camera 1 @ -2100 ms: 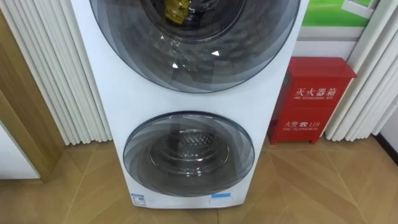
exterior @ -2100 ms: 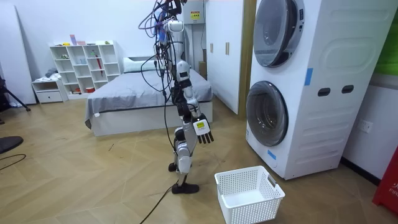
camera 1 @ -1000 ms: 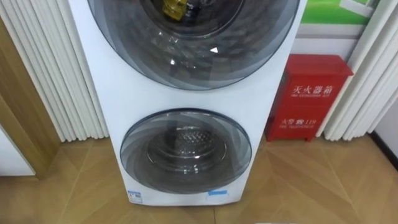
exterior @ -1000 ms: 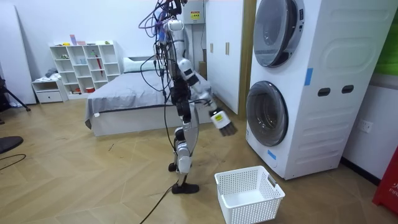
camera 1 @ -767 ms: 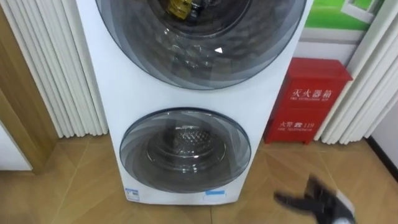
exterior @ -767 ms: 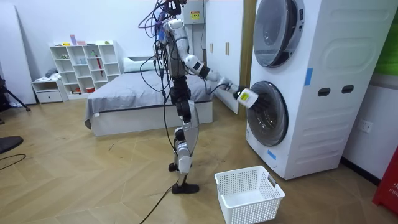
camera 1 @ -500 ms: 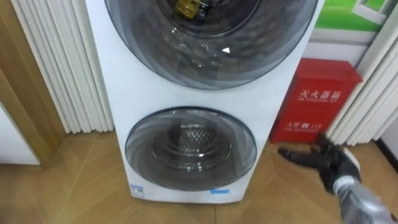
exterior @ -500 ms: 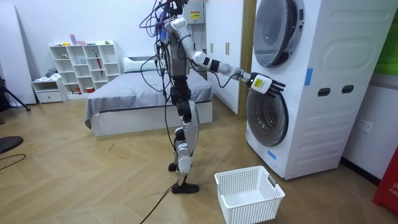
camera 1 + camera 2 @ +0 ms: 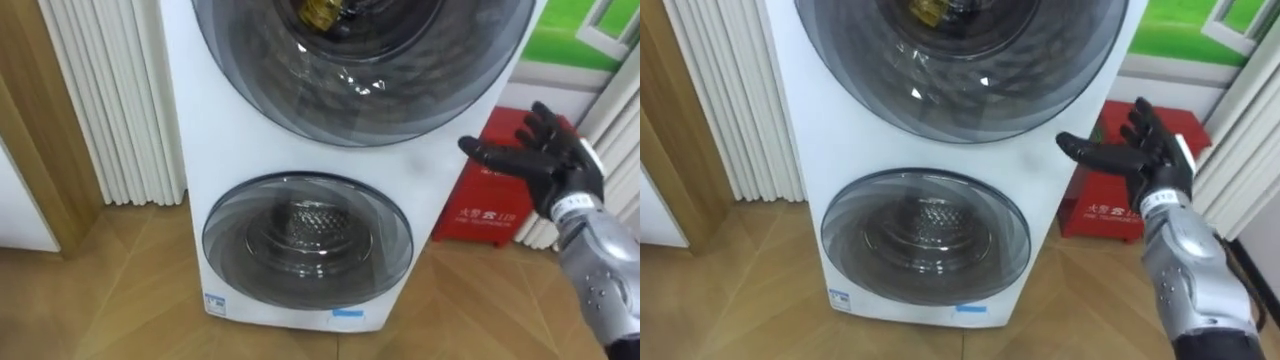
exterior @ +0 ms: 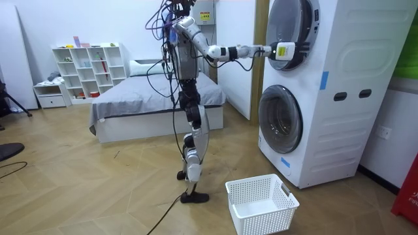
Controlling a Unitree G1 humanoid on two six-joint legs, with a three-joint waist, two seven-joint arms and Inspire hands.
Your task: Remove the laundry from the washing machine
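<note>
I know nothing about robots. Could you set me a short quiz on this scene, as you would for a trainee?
1. Pick one. The right hand is: A) open, fingers spread, raised beside the upper door; B) shut on a cloth; C) inside the drum.
2. True or false: the upper door and the lower door of the washer are both shut.
3. Fill in: the white basket stands on the ___ in front of the washer.

Key: 1 A; 2 true; 3 floor.
</note>
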